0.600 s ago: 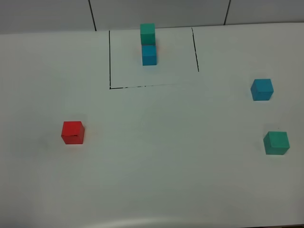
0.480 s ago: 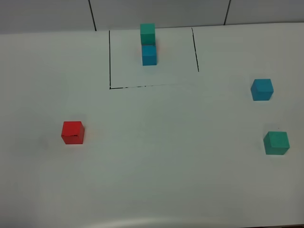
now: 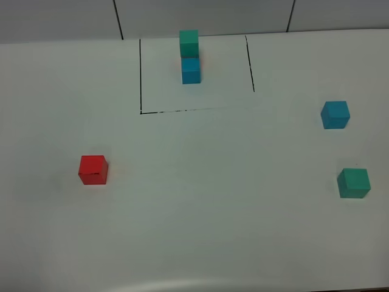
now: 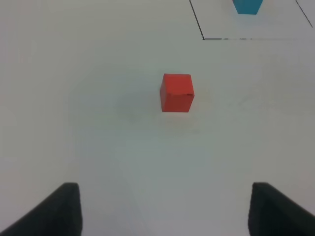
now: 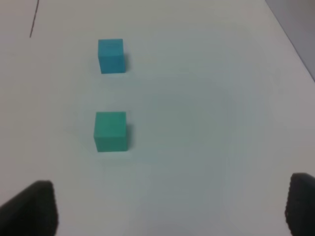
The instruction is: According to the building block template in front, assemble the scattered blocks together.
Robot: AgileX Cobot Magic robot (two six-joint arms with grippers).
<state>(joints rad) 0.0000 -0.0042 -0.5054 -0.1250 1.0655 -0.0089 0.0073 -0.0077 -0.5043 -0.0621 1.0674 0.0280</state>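
The template stands at the back inside thin black lines: a teal-green cube on top, a blue cube below, a sliver of red beside them. Its blue cube also shows in the left wrist view. The loose red cube sits at the left; in the left wrist view the red cube lies well ahead of my open, empty left gripper. The loose blue cube and teal-green cube sit at the right. In the right wrist view my open, empty right gripper is short of the teal-green cube, with the blue cube beyond.
The white table reaches a grey back wall. The black lines frame the template on three sides. The table's right edge shows in the right wrist view. Neither arm shows in the exterior high view.
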